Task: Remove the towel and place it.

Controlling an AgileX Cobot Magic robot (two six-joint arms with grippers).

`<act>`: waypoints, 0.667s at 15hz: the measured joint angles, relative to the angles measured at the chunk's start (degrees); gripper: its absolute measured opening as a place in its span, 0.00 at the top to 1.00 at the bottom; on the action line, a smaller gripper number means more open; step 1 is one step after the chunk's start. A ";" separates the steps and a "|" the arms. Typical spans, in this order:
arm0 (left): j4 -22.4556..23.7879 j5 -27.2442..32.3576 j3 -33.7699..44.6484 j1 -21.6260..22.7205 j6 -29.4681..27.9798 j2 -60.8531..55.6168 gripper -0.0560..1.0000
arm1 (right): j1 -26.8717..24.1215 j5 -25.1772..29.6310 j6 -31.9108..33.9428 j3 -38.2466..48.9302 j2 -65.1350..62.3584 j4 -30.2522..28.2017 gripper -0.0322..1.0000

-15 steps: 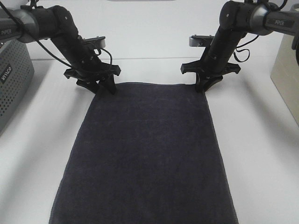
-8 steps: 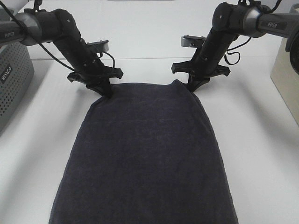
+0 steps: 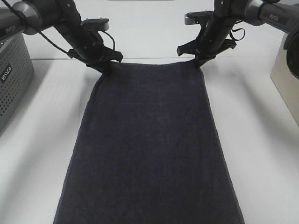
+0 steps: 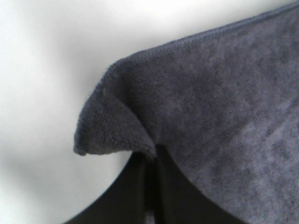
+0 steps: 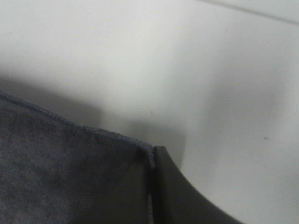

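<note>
Towel: large rectangular towel of near-black charcoal terry cloth (image 3: 148, 144), thin hems, spread lengthwise down the white counter (image 3: 261, 140); its near end runs out of the overhead view.
Far edge: drawn taut between the two arms, straight from corner to corner and looking slightly raised off the counter; how far it is lifted cannot be judged.
Left tool: black two-fingered left tool (image 3: 105, 68), jaws together and clamped on the towel's far left corner; the left wrist view shows a peaked fold of terry cloth (image 4: 117, 126) pinched at the tips of its fingers (image 4: 140, 186).
Right tool: black right tool (image 3: 200, 61), jaws together on the far right corner; the right wrist view shows the hemmed corner (image 5: 145, 151) caught between the closed fingers (image 5: 168, 186).
Surroundings: grey perforated metal box (image 3: 11, 79) at the counter's left edge, pale beige box-shaped unit (image 3: 286, 74) at the right; both well apart from the towel.
Done: both far corners appear secured, one in each tool.
Left: by the look of it nearly everything. Most of the cloth lies flat on the counter, so the lift clear, the carry and the placing are not yet done.
Destination: not identifiable in these views.
</note>
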 joint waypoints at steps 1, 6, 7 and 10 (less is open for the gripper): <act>0.23 -1.09 -1.20 0.00 0.00 0.00 0.93 | 0.00 -0.86 0.00 -1.20 0.00 -0.06 0.96; 1.32 -10.49 -2.01 0.00 1.09 0.00 0.93 | 0.00 -7.28 0.00 -2.58 0.00 -0.11 0.96; 1.60 -11.92 -2.01 0.00 1.09 0.00 0.93 | 0.00 -8.37 0.00 -2.58 0.00 -0.11 0.96; 3.55 -14.61 -2.01 0.00 1.09 0.00 0.93 | 0.00 -11.23 0.00 -2.58 0.00 -0.11 0.96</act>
